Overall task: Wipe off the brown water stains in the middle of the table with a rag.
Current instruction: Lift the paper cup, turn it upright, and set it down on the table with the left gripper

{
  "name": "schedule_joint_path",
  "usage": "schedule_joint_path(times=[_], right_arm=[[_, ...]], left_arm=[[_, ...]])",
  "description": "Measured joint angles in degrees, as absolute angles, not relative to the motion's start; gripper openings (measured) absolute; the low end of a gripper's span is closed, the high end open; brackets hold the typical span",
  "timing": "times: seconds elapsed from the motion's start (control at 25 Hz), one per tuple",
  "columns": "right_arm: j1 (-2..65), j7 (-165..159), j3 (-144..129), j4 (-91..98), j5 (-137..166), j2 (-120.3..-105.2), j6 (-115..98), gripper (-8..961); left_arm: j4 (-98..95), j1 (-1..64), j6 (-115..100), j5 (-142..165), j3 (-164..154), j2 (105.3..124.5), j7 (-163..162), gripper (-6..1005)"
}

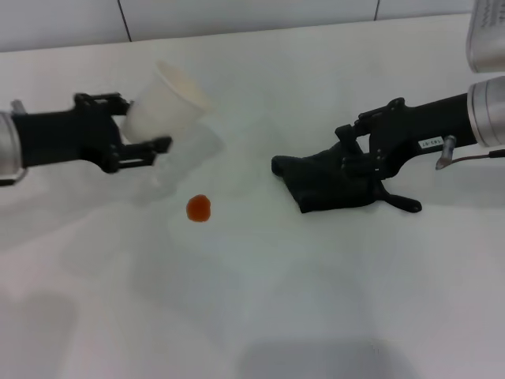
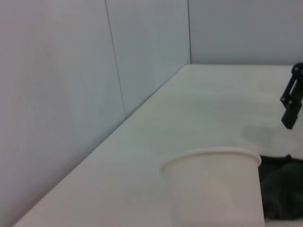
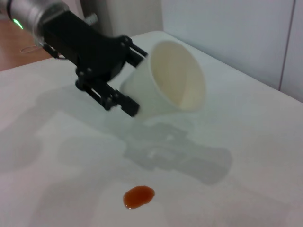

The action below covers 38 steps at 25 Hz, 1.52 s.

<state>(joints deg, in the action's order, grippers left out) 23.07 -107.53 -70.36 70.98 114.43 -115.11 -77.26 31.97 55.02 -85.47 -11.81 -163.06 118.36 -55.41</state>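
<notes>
The brown water stain point(image 1: 199, 208) is one small orange-brown blot on the white table point(image 1: 260, 300); the right wrist view shows the stain point(image 3: 138, 196) too. My left gripper point(image 1: 142, 122) is shut on a white paper cup point(image 1: 164, 101), held tilted above the table, up and left of the blot. The black rag point(image 1: 319, 183) lies bunched on the table to the right of the stain, its thin tail point(image 1: 402, 204) pointing right. My right gripper point(image 1: 361, 164) is above the cloth, open.
A tiled wall point(image 2: 61, 94) runs along the table's far edge. In the left wrist view the cup point(image 2: 215, 189) fills the near foreground, with the rag point(image 2: 282, 194) and part of the right gripper point(image 2: 292, 101) beyond it. The right wrist view shows the left gripper point(image 3: 137, 78) holding the cup point(image 3: 175, 75).
</notes>
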Motion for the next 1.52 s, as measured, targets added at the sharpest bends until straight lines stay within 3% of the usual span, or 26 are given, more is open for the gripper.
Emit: schedule_joint_path(times=[0.44, 1.52], right_arm=[[22.41, -105.18, -70.58, 71.09, 114.43, -115.13, -77.72, 559], [22.33, -103.62, -69.86, 70.83, 114.43, -114.85, -77.67, 559]], left_arm=[[25.34, 50.21, -78.59, -20.15, -163.03, 118.67, -53.3, 680], [13.04, 48.59, -61.35, -19.91, -163.04, 118.88, -46.06, 679]])
